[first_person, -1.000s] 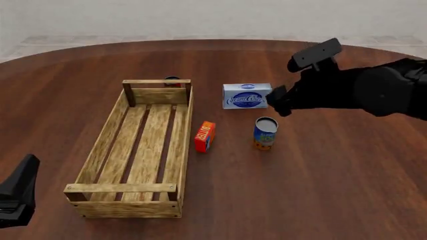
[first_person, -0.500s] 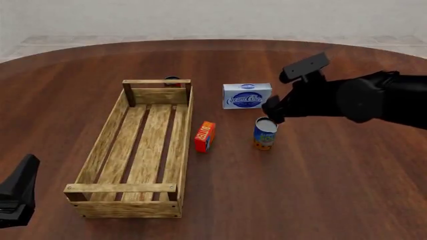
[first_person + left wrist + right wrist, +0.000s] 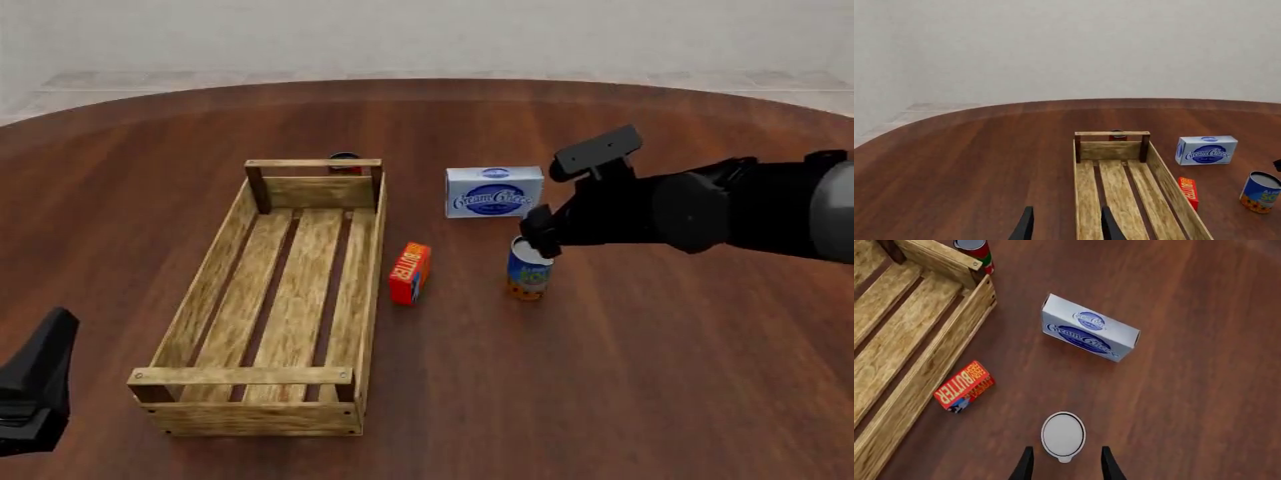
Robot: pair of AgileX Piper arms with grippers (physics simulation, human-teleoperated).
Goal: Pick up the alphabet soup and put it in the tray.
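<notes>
The soup (image 3: 530,267) stands upright on the table (image 3: 694,380), right of the tray (image 3: 274,310) and apart from it, with the butter box (image 3: 410,272) lying between the two. A cream cheese box (image 3: 494,191) sits just beyond the soup, near it but not touching. A dark reddish can (image 3: 344,160) stands behind the tray's far end wall, mostly hidden in the front view. The tray holds nothing visible on its slats. The right gripper (image 3: 539,232) hangs directly over the soup; in the front view its dark body covers the can's far rim, and whether it touches the can cannot be told there. The right wrist view looks straight down on the soup's grey top (image 3: 1063,434), with the two fingertips (image 3: 1026,466) spread wide, one on each side of the can's near edge and clear of it; the jaws grip nothing. That view also shows the reddish can (image 3: 975,251) with red and green label bands, just outside the tray's corner, a detail the front view does not give. The left gripper (image 3: 1065,227) is seen in the left wrist view with fingers parted and holding nothing, over the table at the tray's near end; the front view shows only part of that arm (image 3: 34,390) at the lower left edge.
</notes>
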